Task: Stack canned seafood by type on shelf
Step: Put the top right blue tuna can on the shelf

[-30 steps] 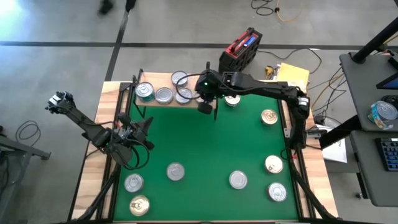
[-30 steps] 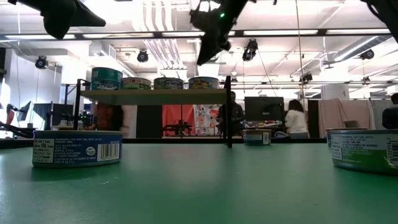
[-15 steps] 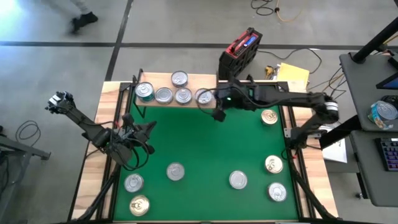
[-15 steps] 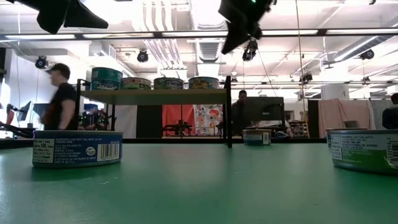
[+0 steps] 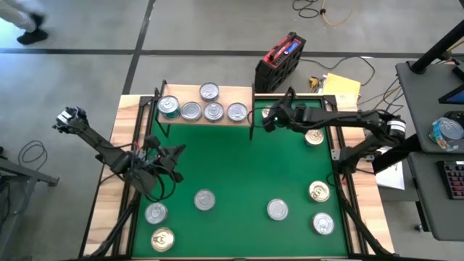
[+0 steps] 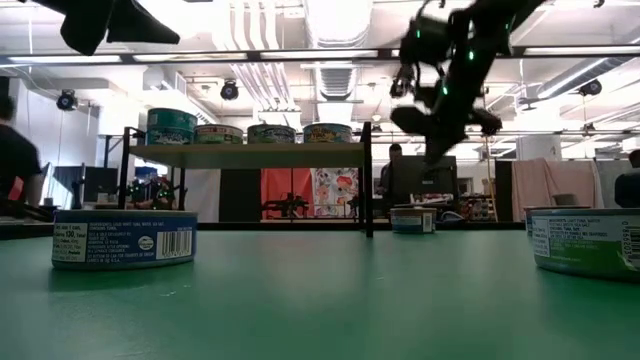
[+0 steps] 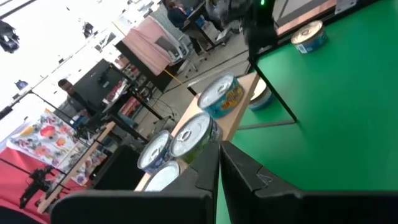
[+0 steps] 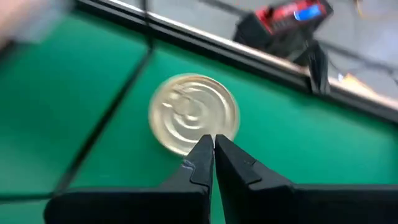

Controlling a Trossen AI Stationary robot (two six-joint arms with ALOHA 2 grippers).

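Since a second ago, the right claw point(image 5: 269, 123), pressed together and empty, has been carried off the shelf point(image 5: 226, 93) toward a gold-topped tin point(image 8: 194, 113). Six tins are shelved; eight are left on the mat.

1. The shelf point(image 5: 217, 116), a light-wood board on thin black legs, stands at the mat's far edge, just left of the right end effector point(image 5: 267, 125).
2. Six tins point(image 5: 191, 111) sit on it: four in a row, one behind, one stacked on the leftmost.
3. A gold-topped tin point(image 8: 194, 114) lies flat directly under that end effector.
4. Seven more tins point(image 5: 278, 209) lie scattered nearer; their types are hard to tell from above.
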